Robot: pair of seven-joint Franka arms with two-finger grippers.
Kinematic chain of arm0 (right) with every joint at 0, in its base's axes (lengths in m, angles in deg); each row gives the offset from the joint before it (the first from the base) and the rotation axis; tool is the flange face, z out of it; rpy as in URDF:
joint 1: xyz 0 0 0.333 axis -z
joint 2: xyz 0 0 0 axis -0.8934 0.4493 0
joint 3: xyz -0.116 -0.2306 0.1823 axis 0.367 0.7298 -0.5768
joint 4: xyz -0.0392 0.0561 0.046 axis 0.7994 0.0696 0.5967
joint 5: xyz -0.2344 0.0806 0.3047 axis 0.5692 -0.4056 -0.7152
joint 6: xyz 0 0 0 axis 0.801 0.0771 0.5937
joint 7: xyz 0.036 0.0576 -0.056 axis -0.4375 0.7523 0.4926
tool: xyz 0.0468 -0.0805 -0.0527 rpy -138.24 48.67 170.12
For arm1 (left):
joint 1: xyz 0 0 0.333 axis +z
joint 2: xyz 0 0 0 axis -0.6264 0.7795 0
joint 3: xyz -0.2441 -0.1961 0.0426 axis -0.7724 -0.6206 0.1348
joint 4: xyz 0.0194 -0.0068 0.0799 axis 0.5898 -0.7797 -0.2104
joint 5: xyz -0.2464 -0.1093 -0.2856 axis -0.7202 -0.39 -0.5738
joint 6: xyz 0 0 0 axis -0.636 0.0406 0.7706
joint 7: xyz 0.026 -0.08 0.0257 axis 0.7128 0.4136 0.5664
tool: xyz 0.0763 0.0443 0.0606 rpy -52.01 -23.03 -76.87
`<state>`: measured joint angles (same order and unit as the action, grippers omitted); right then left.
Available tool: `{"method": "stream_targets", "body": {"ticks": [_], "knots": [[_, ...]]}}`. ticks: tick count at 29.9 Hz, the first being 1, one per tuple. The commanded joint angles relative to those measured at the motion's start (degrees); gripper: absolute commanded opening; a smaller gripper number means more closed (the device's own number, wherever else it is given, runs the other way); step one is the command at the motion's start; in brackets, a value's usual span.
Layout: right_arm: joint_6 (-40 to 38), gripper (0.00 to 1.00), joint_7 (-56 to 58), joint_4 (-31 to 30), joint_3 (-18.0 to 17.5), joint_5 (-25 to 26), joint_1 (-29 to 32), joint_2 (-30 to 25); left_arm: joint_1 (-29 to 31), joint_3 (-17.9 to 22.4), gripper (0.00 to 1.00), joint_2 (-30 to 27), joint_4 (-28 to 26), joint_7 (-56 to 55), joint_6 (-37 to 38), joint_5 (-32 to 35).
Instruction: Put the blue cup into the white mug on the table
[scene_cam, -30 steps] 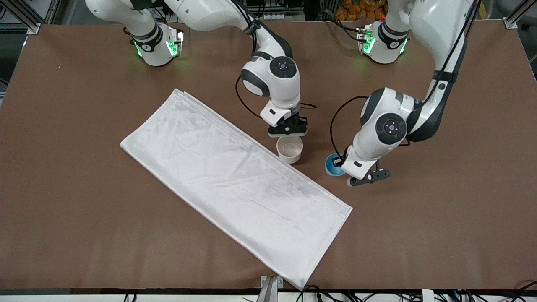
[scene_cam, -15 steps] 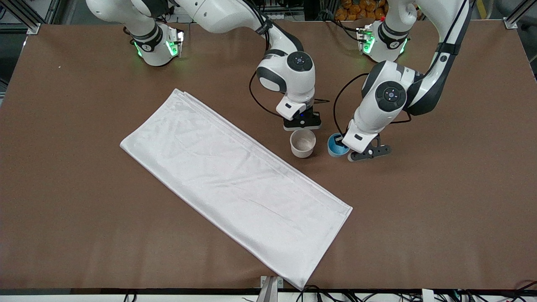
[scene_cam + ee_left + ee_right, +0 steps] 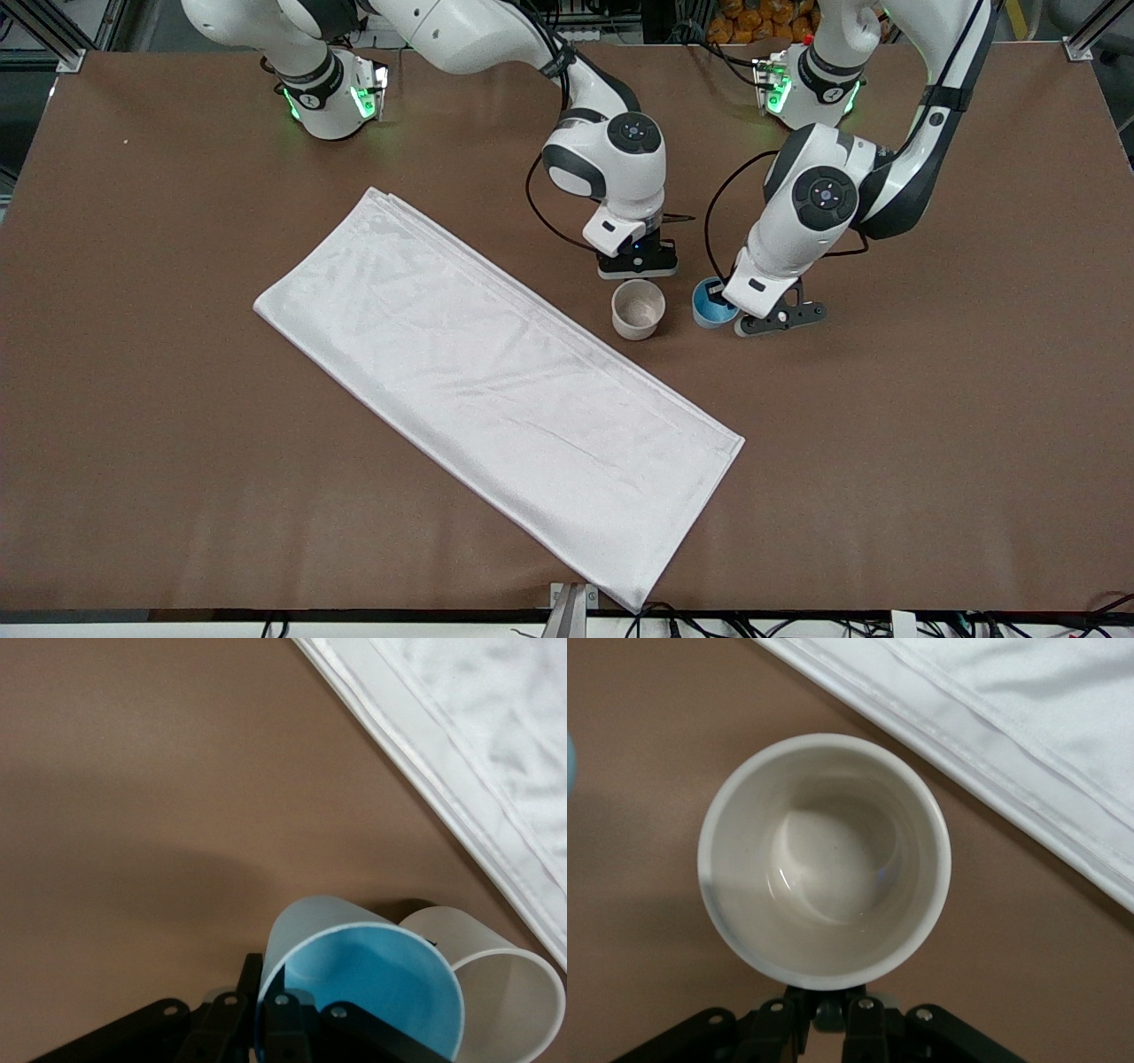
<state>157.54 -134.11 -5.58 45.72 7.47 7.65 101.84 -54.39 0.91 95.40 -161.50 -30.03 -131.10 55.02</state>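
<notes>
While blue cup (image 3: 709,303) stayed outside white mug (image 3: 638,308), insertion remained undone; left hand (image 3: 728,312) pinched cup rim, cup just beside mug above surface (image 3: 930,399); right hand (image 3: 638,266) pinched mug at handle side, beside white cloth (image 3: 496,390); lift-over and drop left

Front view: high camera facing the robots, covering the whole table (image 3: 886,496). Left wrist view: close, oblique, onto cup (image 3: 372,983) and mug (image 3: 505,992). Right wrist view: close, straight down into mug (image 3: 824,859). All three share mug and cloth (image 3: 496,390) edge.
</notes>
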Motion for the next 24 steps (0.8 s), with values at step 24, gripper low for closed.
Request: {"method": "stream_targets", "body": {"ticks": [24], "knots": [[-10.29,1.0,-3.96,1.61,0.16,2.23,-2.36,-5.84,-1.26,-3.85,0.0,-0.84,-0.31,-7.03,-0.81,-1.45]]}}
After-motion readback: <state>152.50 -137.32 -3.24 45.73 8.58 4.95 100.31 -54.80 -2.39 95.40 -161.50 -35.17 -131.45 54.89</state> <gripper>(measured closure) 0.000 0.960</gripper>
